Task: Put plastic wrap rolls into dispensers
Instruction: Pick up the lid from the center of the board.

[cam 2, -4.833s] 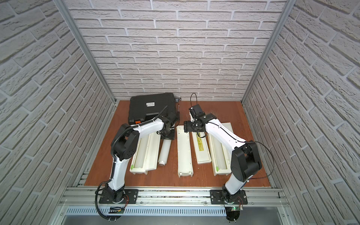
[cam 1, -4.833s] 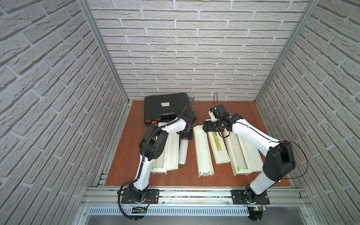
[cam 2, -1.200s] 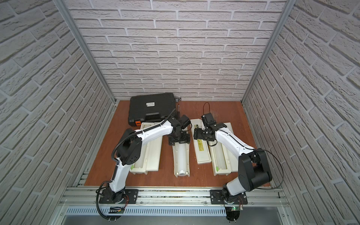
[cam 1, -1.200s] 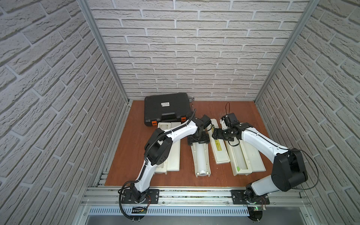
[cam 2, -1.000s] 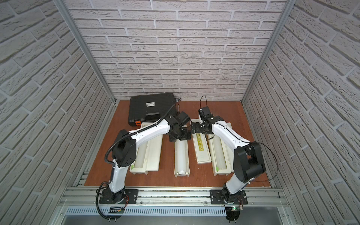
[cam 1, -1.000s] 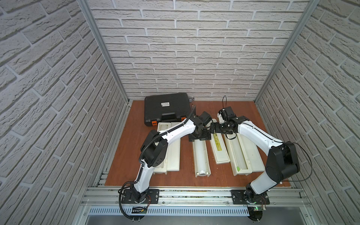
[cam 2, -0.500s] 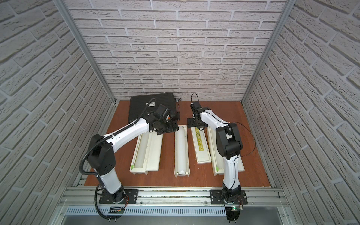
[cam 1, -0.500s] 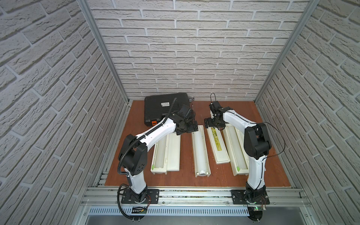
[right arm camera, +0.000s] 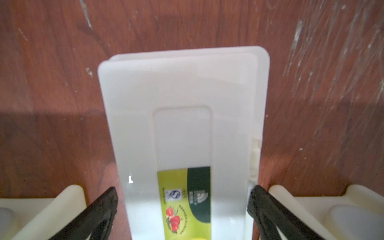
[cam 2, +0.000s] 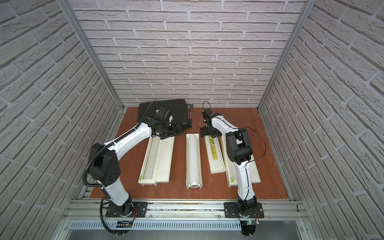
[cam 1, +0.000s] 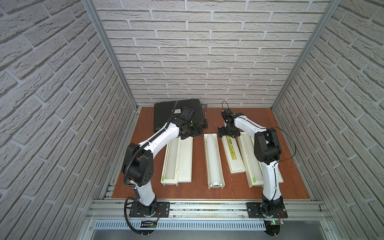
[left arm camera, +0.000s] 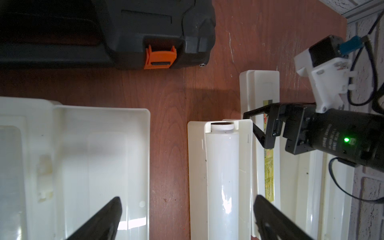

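Note:
Several long cream dispensers lie side by side on the brown table. The left dispenser [cam 1: 186, 160] is open with a white plastic wrap roll [cam 1: 171, 164] in its trough. The middle dispenser [cam 1: 222, 166] [left arm camera: 195, 176] is open and holds a roll [cam 1: 214, 158] [left arm camera: 222, 176]. Beside it lies a dispenser with a yellow-green label [cam 1: 232, 153] [right arm camera: 182, 99], lid up. The right dispenser [cam 1: 249, 158] is open and partly hidden by my right arm. My left gripper [cam 1: 198, 129] [left arm camera: 187, 198] hangs open over the gap between the left and middle dispensers. My right gripper [cam 1: 227, 133] [right arm camera: 184, 188] is open, astride the labelled dispenser's far end.
A black case [cam 1: 178, 112] with an orange latch [left arm camera: 161, 57] lies at the far left, just behind my left gripper. Brick walls close in three sides. An aluminium rail [cam 1: 207, 205] with both arm bases runs along the front edge.
The roll that lay loose beside the left dispenser now rests in the middle dispenser. My left gripper has drawn away from it toward the black case. My right gripper has moved to the labelled dispenser's far end.

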Available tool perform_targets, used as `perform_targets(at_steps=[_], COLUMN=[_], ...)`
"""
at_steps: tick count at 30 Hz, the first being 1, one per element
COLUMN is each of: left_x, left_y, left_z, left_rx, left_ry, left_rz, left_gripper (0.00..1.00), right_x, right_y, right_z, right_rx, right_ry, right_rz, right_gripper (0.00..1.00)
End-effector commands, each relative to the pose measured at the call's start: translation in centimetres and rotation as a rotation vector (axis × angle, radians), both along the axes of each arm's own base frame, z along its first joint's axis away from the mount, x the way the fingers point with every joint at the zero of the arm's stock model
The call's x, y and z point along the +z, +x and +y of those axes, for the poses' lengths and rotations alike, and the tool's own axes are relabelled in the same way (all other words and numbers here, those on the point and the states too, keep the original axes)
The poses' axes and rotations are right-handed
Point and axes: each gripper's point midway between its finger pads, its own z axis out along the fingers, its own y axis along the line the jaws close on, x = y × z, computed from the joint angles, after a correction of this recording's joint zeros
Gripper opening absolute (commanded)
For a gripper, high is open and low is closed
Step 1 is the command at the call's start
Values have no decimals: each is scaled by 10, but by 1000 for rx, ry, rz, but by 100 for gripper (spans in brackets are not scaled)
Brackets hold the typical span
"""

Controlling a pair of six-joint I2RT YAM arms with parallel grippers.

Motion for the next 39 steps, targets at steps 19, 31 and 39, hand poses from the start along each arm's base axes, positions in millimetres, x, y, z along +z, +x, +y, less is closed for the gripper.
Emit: perform_targets(at_steps=[19, 31, 39], left_x=[-3, -3, -6], left_y=[1, 1, -3], left_z=[-8, -7, -12], left_rx=[-43, -42, -64], left_ry=[-51, -38, -62], left_rz=[-3, 3, 9], left_gripper=[98, 98, 98], right_x=[15, -31, -38], right_y=[4, 0, -3], right_z=[-17, -13, -5], right_rx=[60, 12, 10], right_ry=[-139, -37, 8], right_rz=[-57, 69, 93], right_gripper=[100, 100, 95])
